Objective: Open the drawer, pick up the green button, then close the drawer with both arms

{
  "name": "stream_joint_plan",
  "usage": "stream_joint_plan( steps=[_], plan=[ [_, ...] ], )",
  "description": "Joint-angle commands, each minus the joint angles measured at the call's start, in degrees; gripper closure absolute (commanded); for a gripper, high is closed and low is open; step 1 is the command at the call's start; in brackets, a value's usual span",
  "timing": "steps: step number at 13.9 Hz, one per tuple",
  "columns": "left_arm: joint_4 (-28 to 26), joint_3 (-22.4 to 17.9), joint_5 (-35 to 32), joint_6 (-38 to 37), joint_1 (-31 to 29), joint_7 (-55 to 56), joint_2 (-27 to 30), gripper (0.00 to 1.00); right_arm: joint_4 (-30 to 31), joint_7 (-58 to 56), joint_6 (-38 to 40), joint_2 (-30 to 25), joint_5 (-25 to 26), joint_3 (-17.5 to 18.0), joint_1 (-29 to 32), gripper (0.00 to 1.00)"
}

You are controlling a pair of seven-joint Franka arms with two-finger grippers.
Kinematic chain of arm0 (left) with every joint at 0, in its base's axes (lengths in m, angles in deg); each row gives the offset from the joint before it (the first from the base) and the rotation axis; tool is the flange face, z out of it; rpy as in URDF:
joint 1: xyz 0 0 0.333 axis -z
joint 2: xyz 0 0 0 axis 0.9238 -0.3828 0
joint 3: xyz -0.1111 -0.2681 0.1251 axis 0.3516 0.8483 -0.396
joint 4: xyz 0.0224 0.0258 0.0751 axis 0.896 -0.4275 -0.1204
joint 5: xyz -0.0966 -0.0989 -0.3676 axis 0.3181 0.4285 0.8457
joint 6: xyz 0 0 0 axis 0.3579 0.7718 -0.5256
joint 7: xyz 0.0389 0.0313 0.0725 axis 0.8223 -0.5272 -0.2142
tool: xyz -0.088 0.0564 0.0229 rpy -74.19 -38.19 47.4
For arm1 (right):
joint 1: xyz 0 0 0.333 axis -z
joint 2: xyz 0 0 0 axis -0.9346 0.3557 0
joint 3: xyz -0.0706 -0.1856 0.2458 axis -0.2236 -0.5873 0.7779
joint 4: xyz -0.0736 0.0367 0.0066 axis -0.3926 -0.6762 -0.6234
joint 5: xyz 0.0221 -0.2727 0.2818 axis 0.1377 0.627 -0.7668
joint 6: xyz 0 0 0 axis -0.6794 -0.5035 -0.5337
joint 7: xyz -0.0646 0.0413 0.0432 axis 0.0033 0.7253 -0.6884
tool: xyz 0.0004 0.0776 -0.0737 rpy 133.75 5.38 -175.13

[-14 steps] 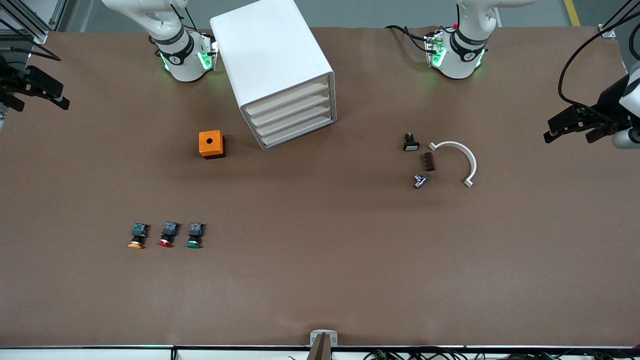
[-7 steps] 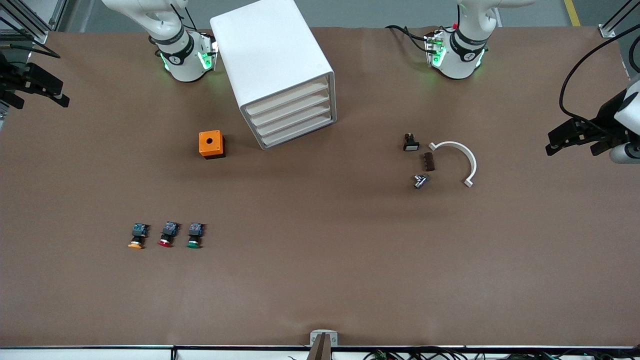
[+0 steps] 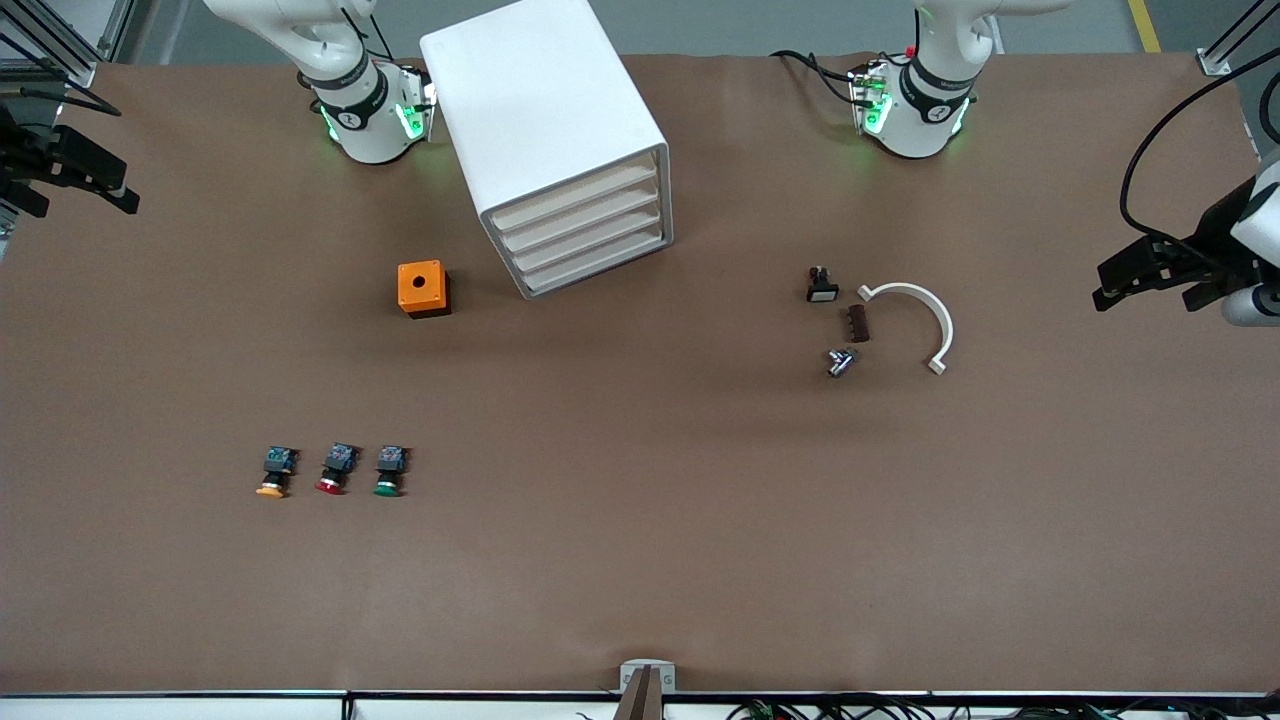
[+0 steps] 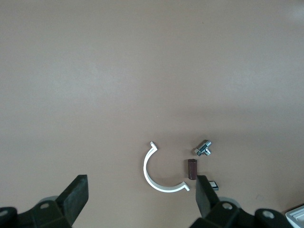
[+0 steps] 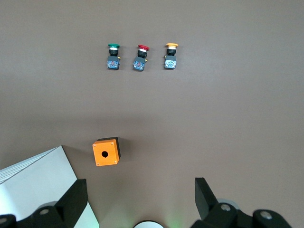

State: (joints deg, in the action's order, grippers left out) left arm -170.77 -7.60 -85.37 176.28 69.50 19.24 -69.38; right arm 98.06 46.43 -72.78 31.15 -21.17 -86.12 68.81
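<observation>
The green-capped button (image 3: 389, 471) (image 5: 113, 57) lies on the brown table, nearer the front camera than the cabinet, last in a row with a red-capped (image 3: 336, 468) and an orange-capped one (image 3: 275, 473). The white drawer cabinet (image 3: 560, 150) (image 5: 38, 190) stands between the arm bases, and all its drawers (image 3: 585, 235) are shut. My right gripper (image 3: 80, 200) (image 5: 140, 192) hangs open and empty over the right arm's end of the table. My left gripper (image 3: 1145, 293) (image 4: 141, 190) hangs open and empty over the left arm's end.
An orange box with a round hole (image 3: 423, 288) (image 5: 106, 151) sits beside the cabinet. Toward the left arm's end lie a white half-ring (image 3: 925, 320) (image 4: 159, 173), a brown block (image 3: 857, 323) (image 4: 192, 169), a metal bolt (image 3: 840, 362) (image 4: 204, 148) and a small black part (image 3: 821, 285).
The left gripper has shifted slightly over its end of the table. The right gripper and everything on the table stay where they were.
</observation>
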Motion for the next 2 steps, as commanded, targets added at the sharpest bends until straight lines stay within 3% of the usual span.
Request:
stream_joint_plan(
  steps=[1,2],
  plan=[
    [0.96,0.24,-1.01,-0.42,0.1,-0.28,-0.2,0.0,0.73,0.19,0.55,-0.91,0.33,-0.05,-0.26,0.0],
    [0.96,0.16,-0.66,-0.42,0.02,-0.19,-0.2,0.0,0.73,0.19,0.47,-0.91,0.33,-0.05,-0.26,0.0]
  ],
)
